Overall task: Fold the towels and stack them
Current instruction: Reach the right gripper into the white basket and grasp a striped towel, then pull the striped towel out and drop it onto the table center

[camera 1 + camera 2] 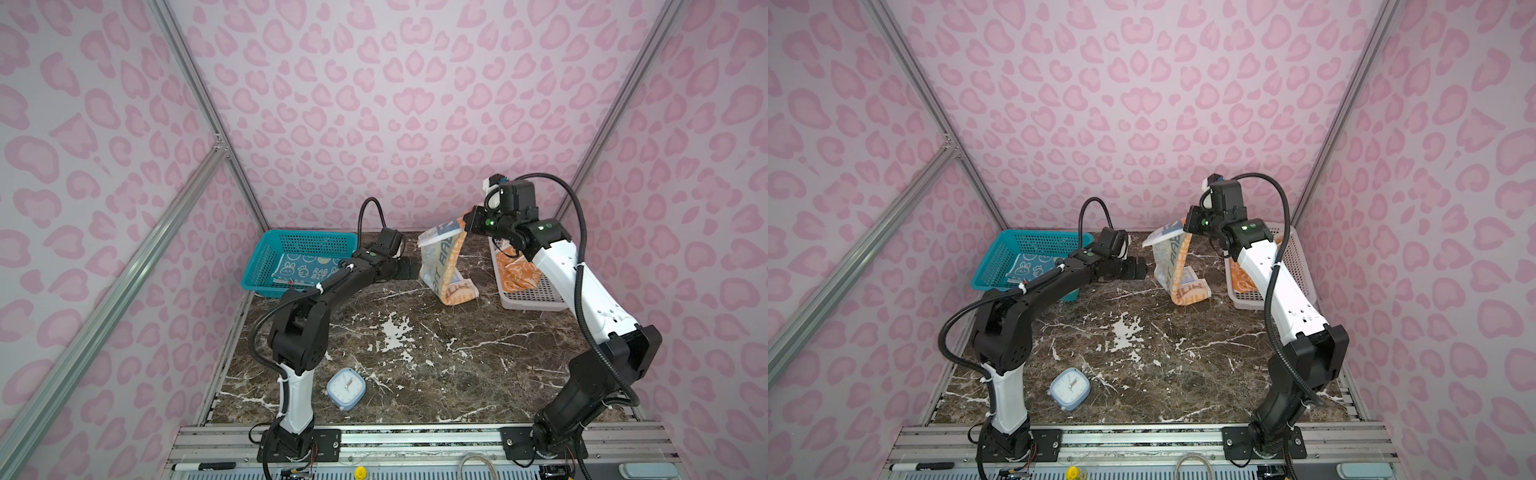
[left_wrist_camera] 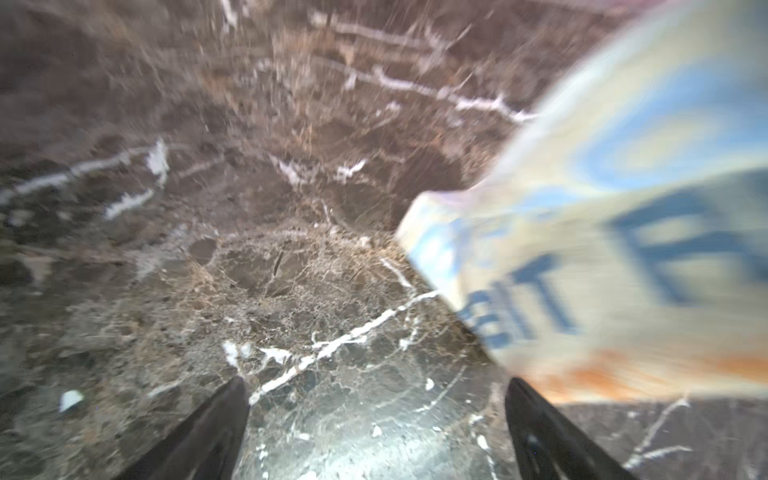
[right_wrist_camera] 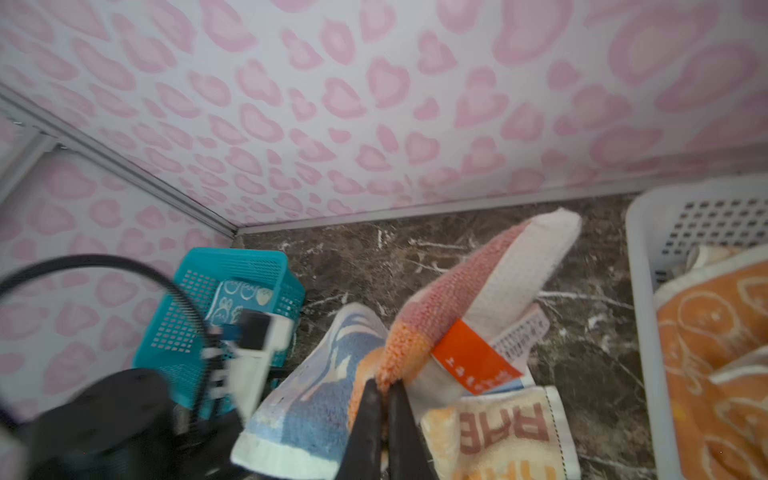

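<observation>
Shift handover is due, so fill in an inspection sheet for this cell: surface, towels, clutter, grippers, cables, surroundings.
Surface: dark marble tabletop with white veining.
Job's things: striped towel hangs from the right gripper, lower end on the tabletop; blue towel in the teal basket; orange towel in the white basket.
Clutter: small blue clock near the front; marker on the front rail.
Grippers: left gripper open, empty, beside the striped towel; right shut on a towel corner.
Cables: left arm's hose and right arm's hose loop free; no snag seen.
Surroundings: pink-print walls, aluminium frame.
</observation>
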Tool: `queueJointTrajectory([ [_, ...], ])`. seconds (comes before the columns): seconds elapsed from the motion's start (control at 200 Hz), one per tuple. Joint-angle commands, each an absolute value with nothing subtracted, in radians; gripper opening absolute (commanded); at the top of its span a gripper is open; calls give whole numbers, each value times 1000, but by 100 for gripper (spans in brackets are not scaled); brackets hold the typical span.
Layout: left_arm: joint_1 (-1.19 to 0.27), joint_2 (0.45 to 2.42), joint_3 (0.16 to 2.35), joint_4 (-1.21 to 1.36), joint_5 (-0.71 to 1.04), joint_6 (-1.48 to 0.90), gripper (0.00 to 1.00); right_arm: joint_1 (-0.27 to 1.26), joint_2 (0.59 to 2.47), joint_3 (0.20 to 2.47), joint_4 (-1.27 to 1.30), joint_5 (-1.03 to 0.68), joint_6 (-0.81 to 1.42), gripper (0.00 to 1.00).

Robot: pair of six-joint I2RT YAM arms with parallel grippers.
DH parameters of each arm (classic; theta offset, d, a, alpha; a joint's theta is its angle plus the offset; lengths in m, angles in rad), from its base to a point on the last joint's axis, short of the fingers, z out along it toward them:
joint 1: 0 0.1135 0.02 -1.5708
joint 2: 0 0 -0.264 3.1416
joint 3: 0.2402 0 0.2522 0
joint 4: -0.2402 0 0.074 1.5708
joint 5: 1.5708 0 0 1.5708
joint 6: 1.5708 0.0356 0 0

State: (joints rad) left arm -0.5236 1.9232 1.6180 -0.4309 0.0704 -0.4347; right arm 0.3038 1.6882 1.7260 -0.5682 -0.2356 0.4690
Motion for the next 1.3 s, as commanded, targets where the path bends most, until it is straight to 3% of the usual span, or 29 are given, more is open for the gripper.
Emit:
queueJointTrajectory([
  [0.0,-522,1559,1615,-399,63,-414,98,297,1677,1601,-457,-245,514,0],
  [0.07,-522,1557,1614,-401,68,-409,98,291,1688,1537,-453,-247,510,6],
  [0.195,-522,1547,1600,-402,80,-405,98,291,1711,1496,-511,-255,478,39],
  [0.305,-522,1540,1567,-396,98,-408,98,290,1702,1422,-507,-254,470,57],
  [0.455,-522,1550,1528,-395,123,-416,98,285,1699,1356,-497,-239,475,69],
  [0.955,-534,1607,1495,-396,199,-431,98,264,1938,1383,-497,-165,454,66],
  [1.155,-535,1608,1488,-406,190,-413,98,291,2032,1384,-446,-220,498,49],
  [1.295,-532,1595,1485,-422,159,-391,98,397,2091,1477,-459,-270,556,46],
])
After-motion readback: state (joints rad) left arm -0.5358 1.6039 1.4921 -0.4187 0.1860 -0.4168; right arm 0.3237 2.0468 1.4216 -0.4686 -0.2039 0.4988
